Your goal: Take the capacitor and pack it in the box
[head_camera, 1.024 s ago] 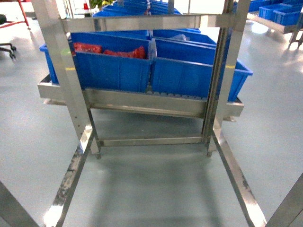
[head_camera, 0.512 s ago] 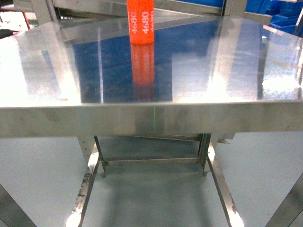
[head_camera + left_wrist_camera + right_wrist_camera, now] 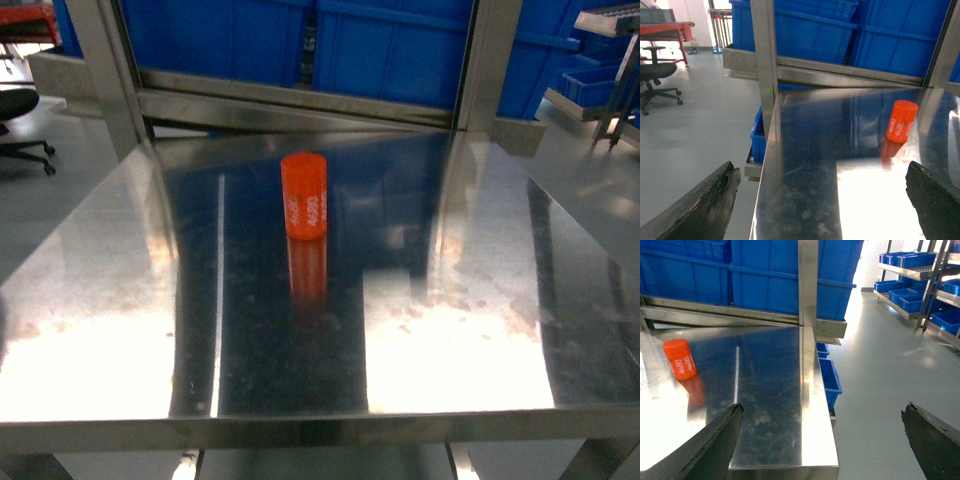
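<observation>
The head view now looks down on the whole steel table (image 3: 450, 330), where a moment ago it looked from lower and closer. One orange capacitor (image 3: 304, 209) stands upright mid-table, ahead and right of the left gripper (image 3: 822, 200), whose fingers (image 3: 705, 205) are spread wide, and ahead and left of the right gripper (image 3: 825, 440), equally spread. Bare tabletop surrounds it; two blue bins (image 3: 390, 45) stand behind.

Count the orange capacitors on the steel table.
1. The capacitor stands upright near the middle-back of the steel table, apart from both grippers. None other shows on the tabletop.
</observation>
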Robot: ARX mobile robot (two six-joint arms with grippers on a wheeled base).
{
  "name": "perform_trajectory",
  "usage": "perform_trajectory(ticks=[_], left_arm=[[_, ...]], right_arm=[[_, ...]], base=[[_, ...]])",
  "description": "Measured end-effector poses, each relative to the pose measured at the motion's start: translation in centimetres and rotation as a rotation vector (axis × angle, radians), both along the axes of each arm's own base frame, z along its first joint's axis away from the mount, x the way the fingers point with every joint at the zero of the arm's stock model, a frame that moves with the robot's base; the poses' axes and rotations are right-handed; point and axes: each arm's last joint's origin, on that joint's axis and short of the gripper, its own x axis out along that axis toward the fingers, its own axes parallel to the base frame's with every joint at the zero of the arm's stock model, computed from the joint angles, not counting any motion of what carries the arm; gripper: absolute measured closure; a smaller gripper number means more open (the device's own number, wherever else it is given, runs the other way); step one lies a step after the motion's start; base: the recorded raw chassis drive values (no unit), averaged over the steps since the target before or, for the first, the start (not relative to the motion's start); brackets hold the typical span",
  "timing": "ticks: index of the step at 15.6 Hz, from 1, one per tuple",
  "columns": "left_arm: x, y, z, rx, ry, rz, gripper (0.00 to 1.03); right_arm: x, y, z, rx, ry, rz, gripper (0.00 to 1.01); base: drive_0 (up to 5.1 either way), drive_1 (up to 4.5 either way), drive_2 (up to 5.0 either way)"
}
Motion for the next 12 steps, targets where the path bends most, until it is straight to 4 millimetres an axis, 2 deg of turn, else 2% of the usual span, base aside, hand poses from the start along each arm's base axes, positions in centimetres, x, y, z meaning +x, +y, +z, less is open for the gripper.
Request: perform_trajectory(ticks=[12], left_arm=[[0.00, 0.00, 0.01, 0.000, 0.000, 0.000, 0.05]], right_arm=[[0.00, 0.00, -0.01, 0.000, 0.002, 0.000, 0.03]], base=[[0.0, 0.00, 0.0]])
